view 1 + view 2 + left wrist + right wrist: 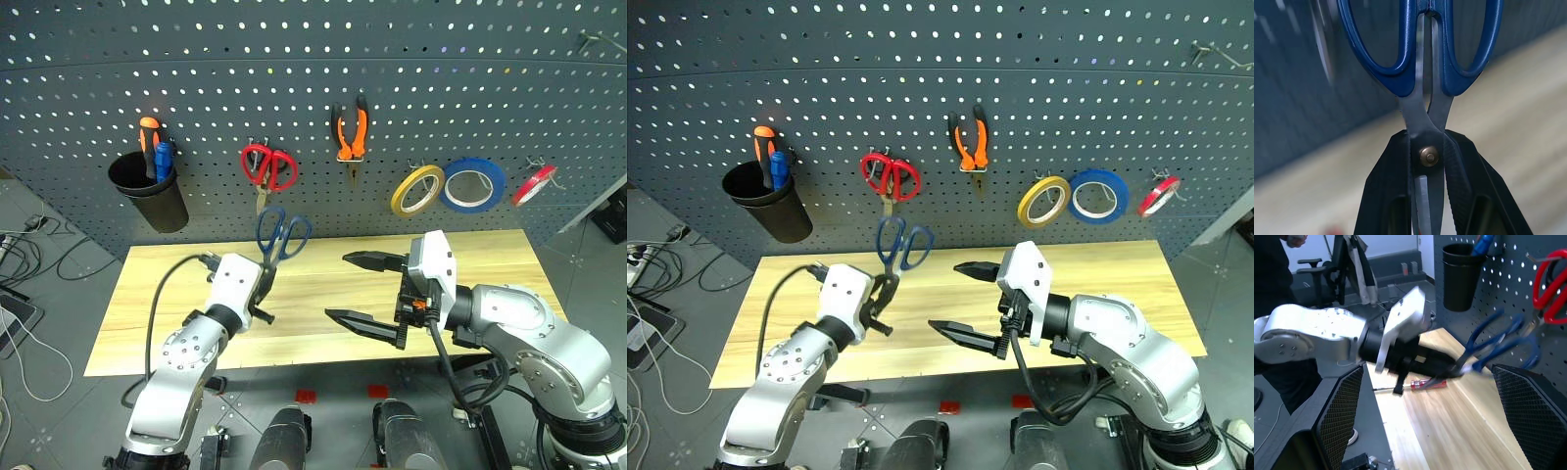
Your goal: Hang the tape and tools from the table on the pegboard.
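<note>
My left gripper (265,285) is closed on the blue scissors (282,235); my right gripper (370,290) stands wide open, empty. Three tape rolls (472,184) hang on the pegboard (392,78).

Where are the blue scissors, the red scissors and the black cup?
blue scissors (284,236): left eye view, on the handle loops, held up by the left gripper.
red scissors (269,165): left eye view, on the red handles, hanging on the pegboard.
black cup (149,193): left eye view, on its front wall.

Pegboard (411,88) free at 12 o'clock, upper rows; mid row blocked: black cup (149,191), red scissors (267,166), pliers (350,127), tape rolls (473,184).
</note>
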Controlling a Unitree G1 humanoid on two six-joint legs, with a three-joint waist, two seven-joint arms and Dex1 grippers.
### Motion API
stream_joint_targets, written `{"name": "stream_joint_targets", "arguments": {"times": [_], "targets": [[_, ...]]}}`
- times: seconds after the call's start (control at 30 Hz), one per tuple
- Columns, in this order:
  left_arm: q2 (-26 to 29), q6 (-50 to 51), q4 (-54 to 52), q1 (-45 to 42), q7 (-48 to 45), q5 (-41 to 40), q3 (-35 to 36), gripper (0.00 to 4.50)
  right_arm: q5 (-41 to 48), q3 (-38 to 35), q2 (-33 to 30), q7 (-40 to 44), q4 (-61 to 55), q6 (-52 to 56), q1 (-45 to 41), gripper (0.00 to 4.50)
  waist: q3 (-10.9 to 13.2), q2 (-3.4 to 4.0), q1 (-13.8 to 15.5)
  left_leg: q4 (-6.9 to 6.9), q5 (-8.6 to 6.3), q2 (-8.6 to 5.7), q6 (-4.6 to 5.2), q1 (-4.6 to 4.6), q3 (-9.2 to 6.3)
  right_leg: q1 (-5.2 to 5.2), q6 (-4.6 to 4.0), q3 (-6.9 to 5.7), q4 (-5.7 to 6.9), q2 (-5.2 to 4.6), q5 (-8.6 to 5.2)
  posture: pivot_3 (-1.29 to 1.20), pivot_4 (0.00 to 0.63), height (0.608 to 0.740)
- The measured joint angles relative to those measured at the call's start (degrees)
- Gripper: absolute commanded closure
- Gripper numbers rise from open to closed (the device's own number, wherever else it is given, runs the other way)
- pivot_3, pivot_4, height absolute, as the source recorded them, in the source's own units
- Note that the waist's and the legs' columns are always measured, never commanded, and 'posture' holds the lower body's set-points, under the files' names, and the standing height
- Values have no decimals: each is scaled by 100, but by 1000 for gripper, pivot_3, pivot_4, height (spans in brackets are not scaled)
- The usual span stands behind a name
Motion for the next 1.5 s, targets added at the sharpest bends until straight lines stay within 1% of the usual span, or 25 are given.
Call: {"name": "stream_joint_targets", "arguments": {"times": [0.13, 0.23, 0.4, 0.6, 0.83, 0.9, 0.93, 1.07, 1.13, 1.2, 1.3, 1.4, 1.5], "targets": [[30, -267, -74, -398, 50, 110, 152, 3883, -16, -4, -48, 64, 15, -154, -1, 0, -1, -1, -1, 2, 0, -2, 0, 0, 1, 2, 0, -1, 1, 1, 0, -20, 209, 740], [-3, -259, -74, -648, 127, 139, 202, 3883, -48, -3, -102, 114, 106, -297, 2, 0, -1, -1, -1, 3, 1, -2, 0, 1, 1, 2, 1, -2, 1, 2, 0, -21, 207, 740], [-79, -161, -40, -756, 192, 135, 300, 3883, -86, 0, -137, 124, 240, -439, 5, 0, -1, -1, -14, 3, 1, 0, -1, 1, 1, 2, 1, -1, 2, 6, 0, -23, 207, 740], [-190, 107, 472, -899, 298, 121, 404, 3883, -139, 5, -162, 151, 335, -528, -21, 0, -1, -1, -11, 6, 1, -2, 0, 1, -2, 2, 1, -6, 7, 8, 1, -24, 208, 740], [-259, 189, 1047, -1304, 291, 111, 368, 3883, -120, 10, -74, 153, 378, -555, -374, 0, 0, -1, -13, 7, 5, -1, -6, 1, -4, 1, 1, -7, 7, 9, 1, -33, 217, 740], [-274, 196, 1103, -1378, 259, 103, 342, 3157, -108, 10, -47, 137, 378, -554, -461, 0, 0, -1, -14, 6, 6, 0, -8, 0, -4, 0, 1, -7, 6, 8, 1, -33, 217, 740], [-279, 196, 1114, -1408, 246, 90, 342, 2941, -105, 10, -29, 127, 378, -552, -480, 0, 0, -2, -13, 7, 6, 1, -8, 0, -4, 0, 1, -7, 5, 8, 1, -33, 217, 740], [-296, 241, 1124, -1421, 230, 46, 343, 1771, -87, 23, -8, 106, 378, -536, -484, 0, 0, -1, -14, 7, 6, 0, -8, 0, -3, 0, 1, -4, 6, 8, 1, -33, 219, 740], [-312, 331, 1051, -1239, 219, -10, 360, 1179, -86, 92, -7, 76, 374, -486, -480, 0, 0, -1, -25, 6, 5, 1, -7, 1, -2, -1, 0, -2, 7, 8, 1, -29, 230, 740], [-306, 507, 991, -958, 119, -136, 409, 1179, -127, 262, -50, -50, 351, -252, -449, 0, 1, 1, -42, 4, 4, 4, -5, 4, 1, -1, 0, 2, 8, 8, 1, -29, 236, 740], [-144, 1087, 1068, -639, -117, -472, 686, 1179, -258, 607, -63, -523, 334, 481, -440, 0, 23, -3, -38, 5, 1, 6, 0, 1, -6, -8, -1, -3, 18, 11, 1, -23, 261, 740], [325, 1763, 1370, -624, -334, -773, 1211, 1179, -233, 784, 299, -1040, 222, 1165, -582, 0, 95, -2, -40, 5, 1, 4, 1, 2, -8, -10, -3, -5, 25, 13, 2, -17, 278, 740], [689, 2190, 1777, -695, -494, -923, 1497, 1179, -147, 815, 646, -1425, 185, 1789, -850, 0, 140, -1, -44, 5, 1, 1, 1, 1, -10, -11, -3, -6, 22, 12, 2, -5, 292, 740]]}}
